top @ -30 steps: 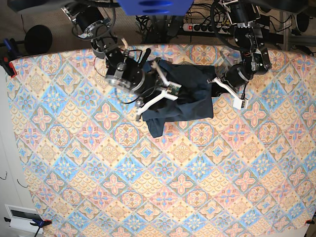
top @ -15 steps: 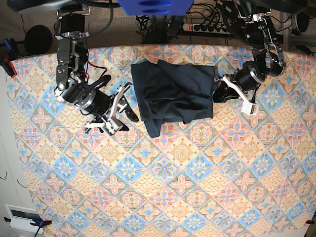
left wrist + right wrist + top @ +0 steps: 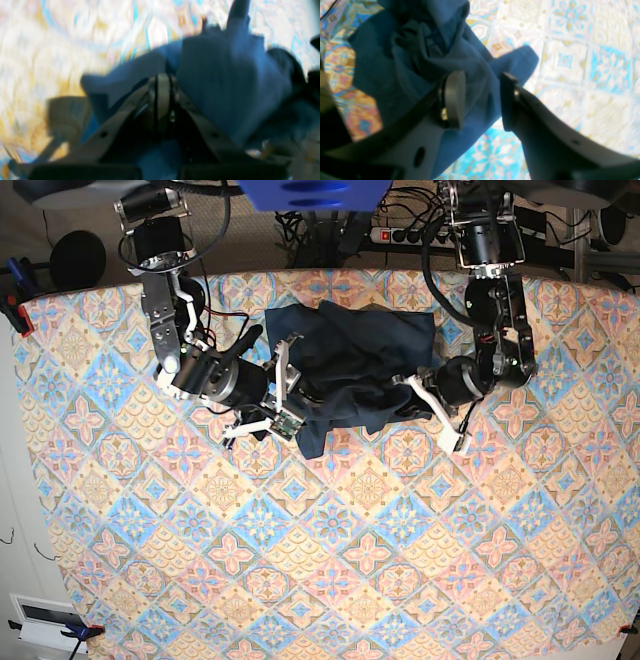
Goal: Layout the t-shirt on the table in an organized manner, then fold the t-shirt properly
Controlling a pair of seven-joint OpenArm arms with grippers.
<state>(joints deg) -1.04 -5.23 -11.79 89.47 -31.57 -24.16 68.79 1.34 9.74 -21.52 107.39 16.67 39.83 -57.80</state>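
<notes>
left jaws (image 3: 163, 100) together, seemingly pinching the t-shirt (image 3: 355, 365); right jaws (image 3: 480, 100) apart

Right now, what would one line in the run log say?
t-shirt: bunched, far table edge | left pincer: shut on t-shirt | right pincer: open over its near edge

Both arms reach in from the far edge, elbows bent, wrists turned toward each other. The left gripper (image 3: 160, 100) has its jaws pressed together, though its wrist view is blurred. The right gripper (image 3: 480, 100) has its jaws parted with a clear gap.
</notes>
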